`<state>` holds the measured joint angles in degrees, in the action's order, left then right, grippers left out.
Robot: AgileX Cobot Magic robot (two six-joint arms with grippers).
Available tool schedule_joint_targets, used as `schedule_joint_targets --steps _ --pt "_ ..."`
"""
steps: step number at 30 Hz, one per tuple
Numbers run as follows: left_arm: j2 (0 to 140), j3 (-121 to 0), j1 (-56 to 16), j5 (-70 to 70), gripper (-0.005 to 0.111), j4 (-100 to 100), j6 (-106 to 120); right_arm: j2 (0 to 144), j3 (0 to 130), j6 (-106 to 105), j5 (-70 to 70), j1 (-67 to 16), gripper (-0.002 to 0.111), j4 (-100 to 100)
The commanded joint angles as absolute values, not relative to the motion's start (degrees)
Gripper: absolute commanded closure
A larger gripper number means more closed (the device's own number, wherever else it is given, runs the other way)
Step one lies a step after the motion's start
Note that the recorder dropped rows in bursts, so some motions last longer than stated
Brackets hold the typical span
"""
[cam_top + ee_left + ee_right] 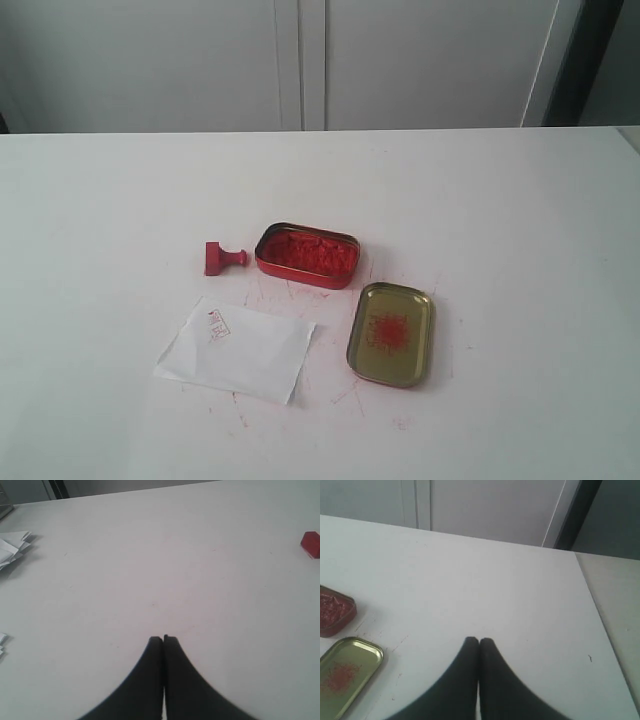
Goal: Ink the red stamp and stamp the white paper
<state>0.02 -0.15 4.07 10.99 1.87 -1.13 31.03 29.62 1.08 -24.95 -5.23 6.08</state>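
The red stamp (223,258) lies on its side on the table, just left of the open red ink tin (307,255); its block also shows far off in the left wrist view (311,544). The white paper (236,348) lies in front of the stamp, creased, with a small red imprint near its upper left corner. My left gripper (163,639) is shut on nothing over bare table, well away from the stamp. My right gripper (479,640) is shut and empty too, off to the side of the tin (334,613). Neither arm shows in the exterior view.
A gold tin lid (391,333) with a red smear lies right of the paper, also seen in the right wrist view (347,672). Loose white paper scraps (12,547) lie at one side in the left wrist view. The table's edge (600,615) runs near my right gripper.
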Motion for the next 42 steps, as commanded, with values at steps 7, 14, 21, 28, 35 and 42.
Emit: schedule_joint_targets --steps 7,14,21,28,35,42 --pt "0.00 0.00 3.85 10.82 0.107 1.77 -1.25 28.51 23.26 0.59 -14.28 -4.95 0.108 6.04" --pt "0.00 0.00 3.85 10.82 0.107 1.77 -1.25 28.51 23.29 0.90 -17.58 -4.95 0.108 6.04" --pt "0.00 0.00 3.85 10.82 0.107 1.77 -1.25 28.51 23.29 1.66 -21.85 -4.95 0.108 6.04" --pt "0.00 0.00 3.85 10.82 0.107 1.77 -1.25 28.51 23.29 3.70 -24.15 -4.95 0.108 6.04" --pt "0.00 0.00 3.85 10.82 0.107 1.77 -1.25 28.51 23.29 4.30 -26.18 -4.95 0.108 6.04" --pt "0.00 0.00 3.85 10.82 0.107 1.77 -1.25 28.51 23.29 4.30 -25.78 -4.95 0.108 6.14"
